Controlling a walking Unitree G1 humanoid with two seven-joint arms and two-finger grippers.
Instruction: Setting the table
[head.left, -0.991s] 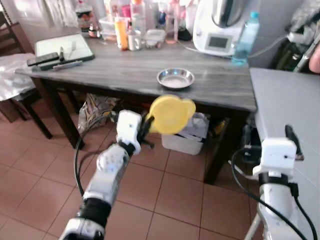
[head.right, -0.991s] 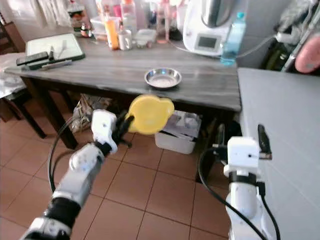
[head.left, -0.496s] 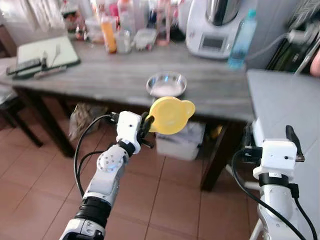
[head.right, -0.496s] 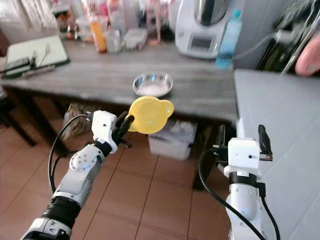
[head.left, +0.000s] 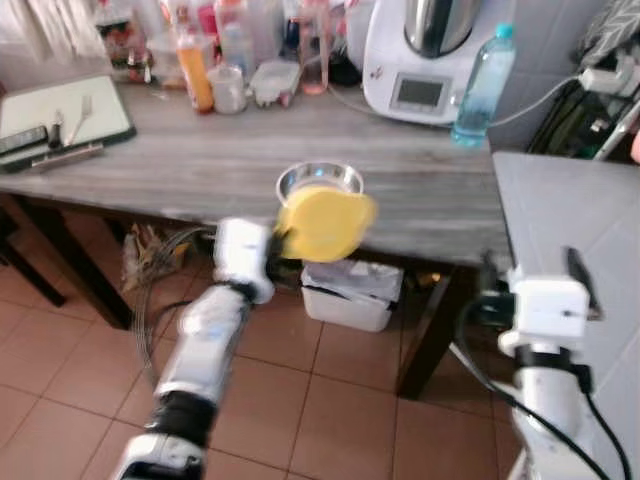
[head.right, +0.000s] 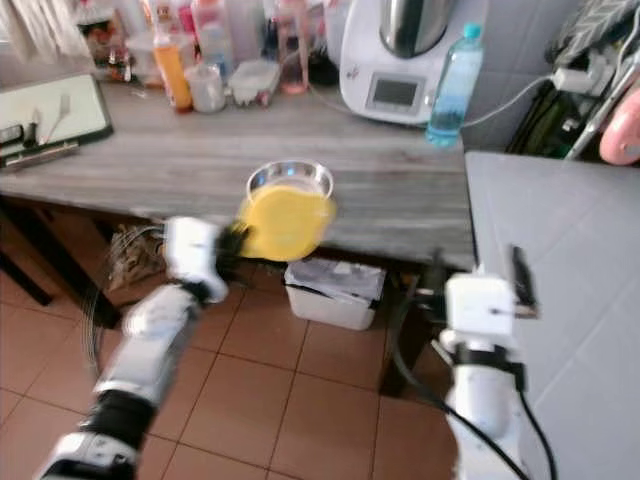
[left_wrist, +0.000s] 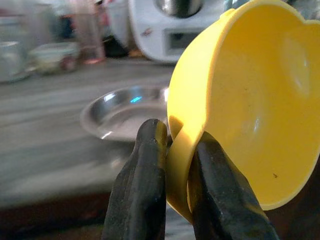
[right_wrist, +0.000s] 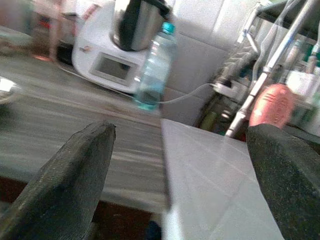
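Observation:
My left gripper (head.left: 272, 246) is shut on the rim of a yellow plastic bowl (head.left: 324, 222), holding it tilted on edge at the front edge of the grey wooden table (head.left: 200, 170). In the left wrist view the two black fingers (left_wrist: 145, 185) pinch the yellow bowl's (left_wrist: 250, 115) wall. Just behind it on the table sits a small steel dish (head.left: 318, 178), also seen as the steel dish (left_wrist: 125, 112) past the fingers. My right gripper (right_wrist: 175, 175) is open, held low at the right beside a white counter (head.left: 570, 210).
A white kitchen machine (head.left: 425, 55) and a blue water bottle (head.left: 484, 85) stand at the table's back right. Bottles and jars (head.left: 215, 70) crowd the back; a board with cutlery (head.left: 55, 110) lies far left. A white bin (head.left: 350, 290) sits under the table.
The camera has come closer to the table. My left arm still holds the yellow bowl, at the table's front edge, in front of the steel dish.

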